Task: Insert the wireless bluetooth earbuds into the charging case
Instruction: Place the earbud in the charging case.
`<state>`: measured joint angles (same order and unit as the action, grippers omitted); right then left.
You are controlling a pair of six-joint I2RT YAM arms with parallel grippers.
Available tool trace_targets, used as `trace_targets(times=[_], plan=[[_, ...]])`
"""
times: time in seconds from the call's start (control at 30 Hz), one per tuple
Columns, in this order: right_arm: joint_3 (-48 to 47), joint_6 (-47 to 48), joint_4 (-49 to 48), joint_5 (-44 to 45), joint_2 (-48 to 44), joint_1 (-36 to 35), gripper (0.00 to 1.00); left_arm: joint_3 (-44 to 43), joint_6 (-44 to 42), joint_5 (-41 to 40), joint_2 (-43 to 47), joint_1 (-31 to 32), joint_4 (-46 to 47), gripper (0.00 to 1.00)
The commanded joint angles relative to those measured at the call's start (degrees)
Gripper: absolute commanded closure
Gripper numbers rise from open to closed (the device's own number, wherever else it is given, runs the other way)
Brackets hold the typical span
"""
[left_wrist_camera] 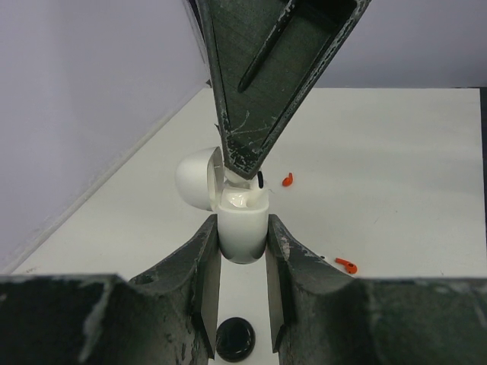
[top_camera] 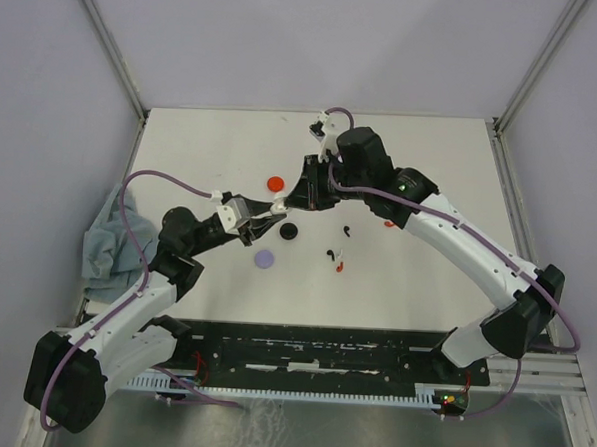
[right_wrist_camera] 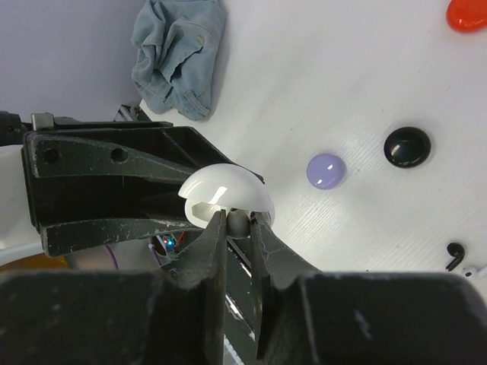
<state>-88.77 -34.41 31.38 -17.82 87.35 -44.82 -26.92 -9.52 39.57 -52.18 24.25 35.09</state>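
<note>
- We find the left gripper (left_wrist_camera: 243,222) clamped on the white charging case (left_wrist_camera: 243,242), one finger on each side of its body.
- The case stands upright between those fingers above the white table (left_wrist_camera: 396,152), with its mouth facing up. Its domed lid (left_wrist_camera: 192,179) is swung open to the left in the left wrist view.
- The right gripper (right_wrist_camera: 237,222) reaches down to the case mouth, its fingers pressed nearly together. We cannot tell whether an earbud is pinched there.
- A small black tip (left_wrist_camera: 260,180) shows at the mouth, beside the right gripper's end.
- Loose wireless bluetooth earbuds lie flat on the table: two red earbuds, two black earbuds and a white earbud. The nearer red one has its long axis running across the left wrist view.
- Also noted are a red disc (top_camera: 275,183), a black disc (top_camera: 289,230), a lavender disc (top_camera: 266,260) and a blue cloth (top_camera: 112,244) at the table's left edge.
</note>
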Motion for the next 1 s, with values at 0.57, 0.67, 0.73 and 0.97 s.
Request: trace_targets(times=[0.57,0.67,0.73,0.97], plan=[[0.54,13.23,-2.49,-6.94,-7.38,0.06,0.92,-1.59,3.08,7.01,-0.34,0.25,5.37,0.97],[0.64,14.15,-2.49,-7.92,-7.04,-0.17,0.93,-1.88,3.98,7.65,-0.63,0.23,6.29,0.97],[0.71,14.73,-2.31,-7.95,-6.94,-0.35,0.93,-2.20,4.45,8.08,-0.92,0.25,6.48,0.97],[0.84,16.33,-1.37,-7.63,-6.14,-0.97,0.93,-2.43,5.95,8.59,-1.31,0.24,7.75,0.97]])
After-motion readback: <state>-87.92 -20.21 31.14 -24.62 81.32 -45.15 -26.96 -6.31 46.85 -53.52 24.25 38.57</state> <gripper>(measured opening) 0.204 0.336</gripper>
